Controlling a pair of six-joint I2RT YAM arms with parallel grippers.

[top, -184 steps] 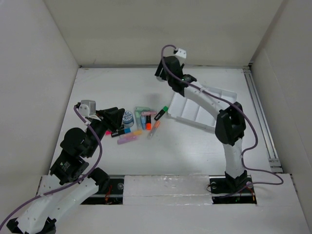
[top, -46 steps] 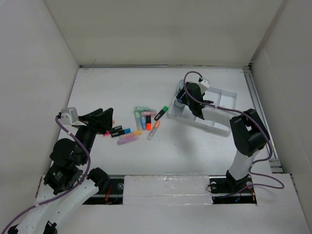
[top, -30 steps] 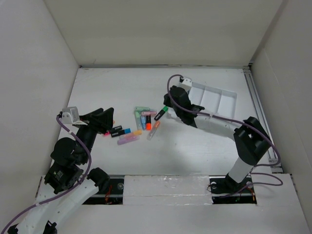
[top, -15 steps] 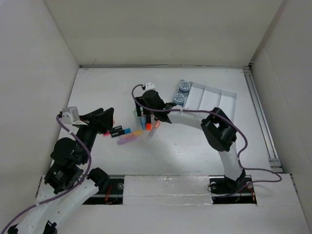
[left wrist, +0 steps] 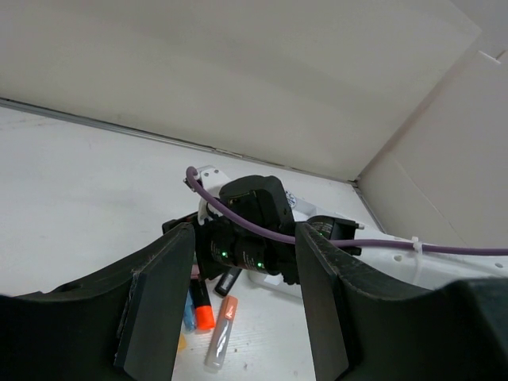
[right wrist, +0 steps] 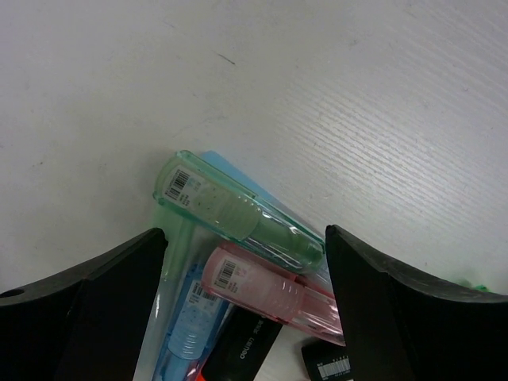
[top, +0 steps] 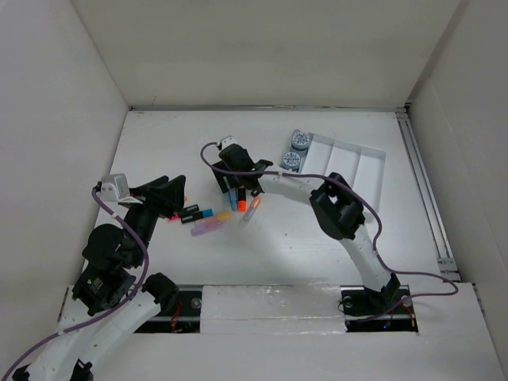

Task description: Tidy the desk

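Note:
The desk (top: 317,230) is a white tabletop with a heap of highlighters and pens left of its middle. My right gripper (top: 232,176) hangs open just over the heap's far end. In the right wrist view its jaws (right wrist: 244,232) straddle a clear green tube (right wrist: 238,213), a clear pink tube (right wrist: 270,290) and a blue tube (right wrist: 184,327), holding nothing. My left gripper (top: 173,190) is open and empty left of the heap. In the left wrist view (left wrist: 244,238) it looks at the right gripper, an orange highlighter (left wrist: 202,308) and a peach pen (left wrist: 221,329).
A white compartmented tray (top: 349,155) lies at the back right, with two blue-grey tape rolls (top: 299,140) in its left end. A purple pen (top: 208,227), a blue pen (top: 200,214) and a pink one (top: 173,215) lie at the heap's near side. White walls enclose the desk.
My right arm has swung left from the tray to the far end of the heap. A second tape roll now sits in the tray. The left arm has barely moved.

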